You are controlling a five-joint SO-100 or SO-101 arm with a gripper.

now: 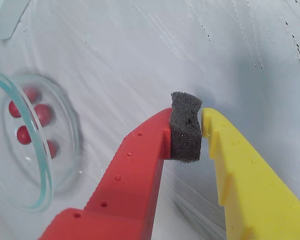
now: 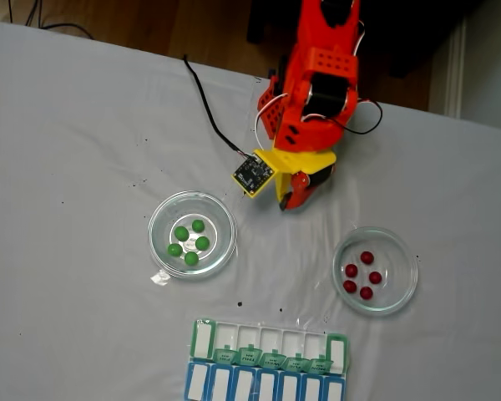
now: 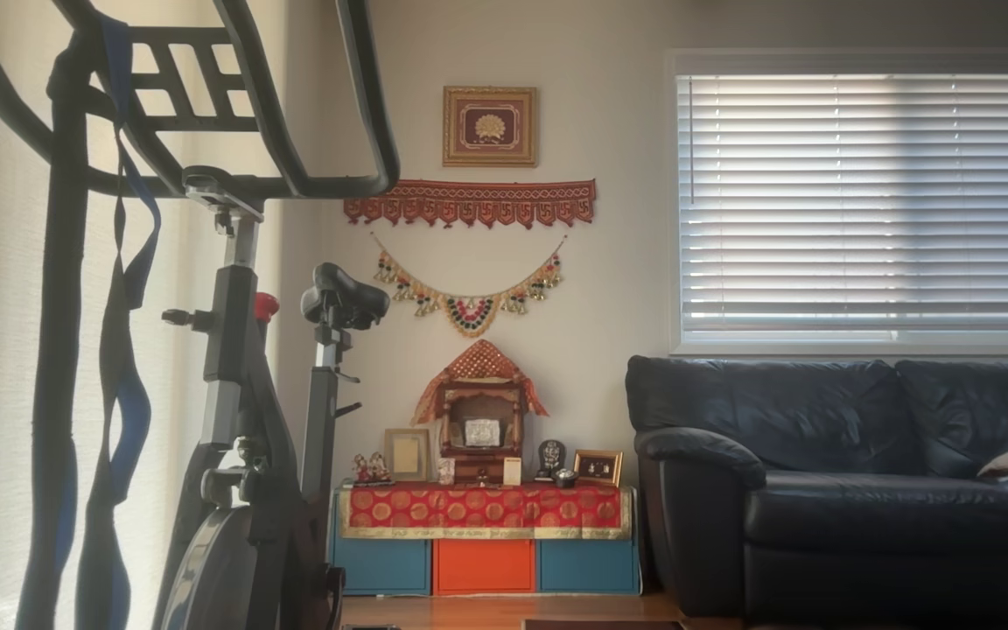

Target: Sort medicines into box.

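Pills: five green (image 2: 189,242), five red (image 2: 361,276)

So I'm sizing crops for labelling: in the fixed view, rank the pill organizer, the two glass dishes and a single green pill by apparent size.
1. Pill organizer, partly cut off by the frame edge.
2. Green-pill dish and red-pill dish: look alike, no ranking.
3. Green pill.

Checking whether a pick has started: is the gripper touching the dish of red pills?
Apart. In the fixed view the gripper sits above-left of the dish holding the red pills, with bare tablecloth between them.
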